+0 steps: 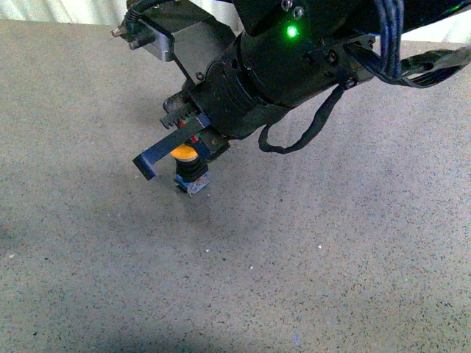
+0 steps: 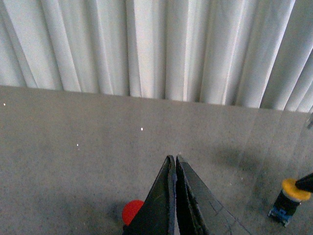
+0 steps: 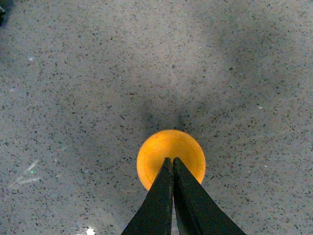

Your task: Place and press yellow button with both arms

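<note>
Shows the left gripper [image 2: 175, 160] hanging over the grey surface [image 2: 73, 127], jaws together on nothing, with a small red round thing [image 2: 132, 211] just beside them. Places the yellow button [image 1: 190, 169] upright on that surface, left of centre in the front view. Has the right gripper [image 3: 172, 161] over it, jaws together, tips at the yellow cap.

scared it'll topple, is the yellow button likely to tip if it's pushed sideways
Probably tippy: the yellow button stands on a narrow base under a wider cap. The right gripper, shut, points at mid-cap, so pressing straight down seems safer.
</note>
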Controlling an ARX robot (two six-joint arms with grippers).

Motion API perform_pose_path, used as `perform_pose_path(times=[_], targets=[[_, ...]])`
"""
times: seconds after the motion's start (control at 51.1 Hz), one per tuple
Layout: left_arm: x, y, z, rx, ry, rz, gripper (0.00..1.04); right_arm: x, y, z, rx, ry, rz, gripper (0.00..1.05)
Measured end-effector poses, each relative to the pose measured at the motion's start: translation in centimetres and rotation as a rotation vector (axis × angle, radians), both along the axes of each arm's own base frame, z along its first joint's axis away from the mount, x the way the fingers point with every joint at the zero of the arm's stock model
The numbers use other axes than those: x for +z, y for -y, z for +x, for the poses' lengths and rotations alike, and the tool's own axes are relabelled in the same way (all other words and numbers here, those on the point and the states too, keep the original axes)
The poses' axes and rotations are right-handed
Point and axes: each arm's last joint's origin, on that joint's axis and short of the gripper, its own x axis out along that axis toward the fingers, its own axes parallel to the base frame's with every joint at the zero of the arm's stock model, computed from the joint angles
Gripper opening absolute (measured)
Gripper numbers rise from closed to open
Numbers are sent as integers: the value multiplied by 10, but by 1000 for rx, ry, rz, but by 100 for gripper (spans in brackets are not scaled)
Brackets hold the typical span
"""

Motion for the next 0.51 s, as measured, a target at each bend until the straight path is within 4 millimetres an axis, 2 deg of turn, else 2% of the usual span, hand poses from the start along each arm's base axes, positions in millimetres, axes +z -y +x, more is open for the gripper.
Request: perform_pose_path(times=[0.411, 0.509], targets=[[0, 0, 0, 1, -3, 0, 1, -9, 2, -2, -23, -57, 10, 1], [0, 0, 0, 2, -3, 0, 1, -5, 4, -1, -34, -53, 39, 1]])
